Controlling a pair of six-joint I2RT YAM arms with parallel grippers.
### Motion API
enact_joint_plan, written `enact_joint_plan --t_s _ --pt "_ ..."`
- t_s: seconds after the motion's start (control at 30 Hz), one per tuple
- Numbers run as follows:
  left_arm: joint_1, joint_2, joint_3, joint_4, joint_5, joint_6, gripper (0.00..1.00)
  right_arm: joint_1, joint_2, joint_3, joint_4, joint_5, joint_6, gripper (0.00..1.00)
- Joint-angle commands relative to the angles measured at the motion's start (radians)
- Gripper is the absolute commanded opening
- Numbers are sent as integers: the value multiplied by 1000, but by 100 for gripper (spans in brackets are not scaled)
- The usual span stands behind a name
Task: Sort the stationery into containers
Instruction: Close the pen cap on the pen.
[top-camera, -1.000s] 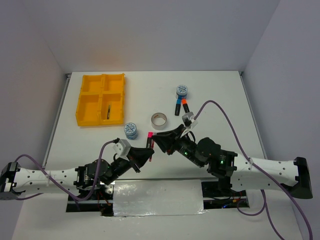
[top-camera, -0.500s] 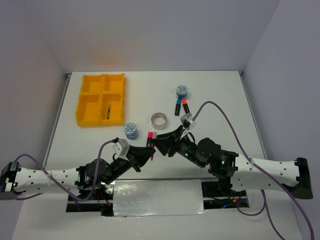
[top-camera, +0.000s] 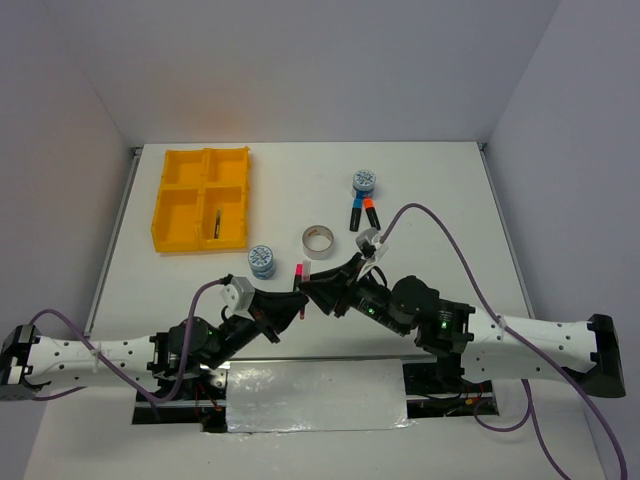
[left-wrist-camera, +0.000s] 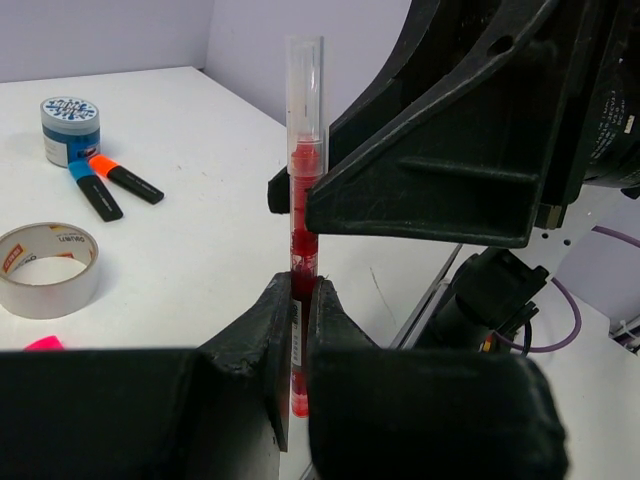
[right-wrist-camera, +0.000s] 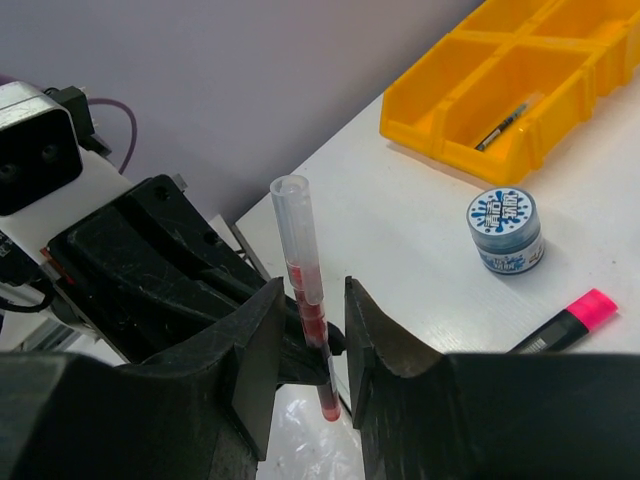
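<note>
As left hand (left-wrist-camera: 298, 305) pinches red pen (left-wrist-camera: 303, 190), right hand (right-wrist-camera: 313, 297) gapes.

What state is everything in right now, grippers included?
left gripper: shut on the red pen
right gripper: open, fingers either side of the pen
red pen: upright, off the table
yellow tray: thin pen in near-right compartment
tape ring: flat on table, unsorted
pink highlighter: capped, on table
blue highlighter: capped, on table
orange highlighter: capped, beside the blue one
near lidded jar: on table
far lidded jar: on table
</note>
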Motion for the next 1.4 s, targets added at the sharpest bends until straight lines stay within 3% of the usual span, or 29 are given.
enact_joint_plan --t_s 0.0,0.13,0.27,0.37,0.6,0.73,0.77,0.87,1.03,1.1,1.17,1.27,1.37 --pt "3 -10 25 51 -9 6 0 1 9 -1 34 -13 -12 37" --pt "3 -3 33 48 -9 5 0 3 18 0 36 -16 -12 31" --pt "4 3 49 34 -18 -8 0 1 25 0 44 -12 -18 15" --pt "6 26 65 17 -1 -18 0 1 21 -1 59 -9 -30 9" --pt "7 79 94 -6 80 -37 21 1 2 -8 82 -29 -71 6" --pt "7 102 114 -26 106 -37 23 3 -8 -18 84 -36 -88 6" --pt "7 104 115 -28 112 -37 33 3 -8 -18 82 -43 -91 6" --pt "10 109 123 -40 134 -34 45 1 -8 -11 70 -58 -107 6" --pt "13 112 128 -54 149 -34 46 3 -3 -4 67 -89 -125 6" --pt "13 109 123 -49 155 -31 37 3 -2 -3 64 -89 -130 6" --pt "15 104 118 -45 149 -34 18 4 2 -1 59 -96 -139 6" --pt "16 99 114 -46 140 -37 1 3 3 0 59 -105 -142 6" --pt "16 95 109 -41 138 -35 0 3 2 -6 74 -133 -148 8"
